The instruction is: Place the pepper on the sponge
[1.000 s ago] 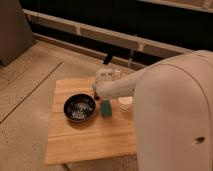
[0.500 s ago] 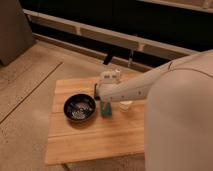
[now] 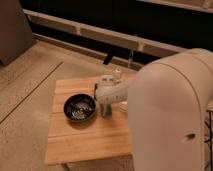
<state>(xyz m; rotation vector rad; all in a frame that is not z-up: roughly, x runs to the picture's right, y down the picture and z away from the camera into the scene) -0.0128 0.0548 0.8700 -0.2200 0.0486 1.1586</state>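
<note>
Presently, we find the tool (image 3: 102, 100) at the middle of the frame, low over the wooden bench (image 3: 85, 142), at the end of the white arm (image 3: 165, 105) that fills the right side of the frame. Its fingers are together. We cannot tell whether anything is caught between them.

We can just make out the pepper at the tool's tip, in front of the sponge. No orange-red shape shows on the bare bench, and the space under the arm's end is partly hidden from us. We therefore cannot say whether the pepper is between the fingers.

The sponge (image 3: 107, 112) shows only in part, as a small teal-green block with a flat face, lying on the bench directly below the tool. Its upper part is covered by the arm's end. We cannot tell whether the tool touches it.

The black bowl (image 3: 80, 108) is round and dark with a faint sheen inside. It stands just left of the sponge, very close to it. A white cup (image 3: 123, 106) shows partly just right of the sponge, at the edge of the arm. The speckled floor (image 3: 25, 85) surrounds the bench on the left.
</note>
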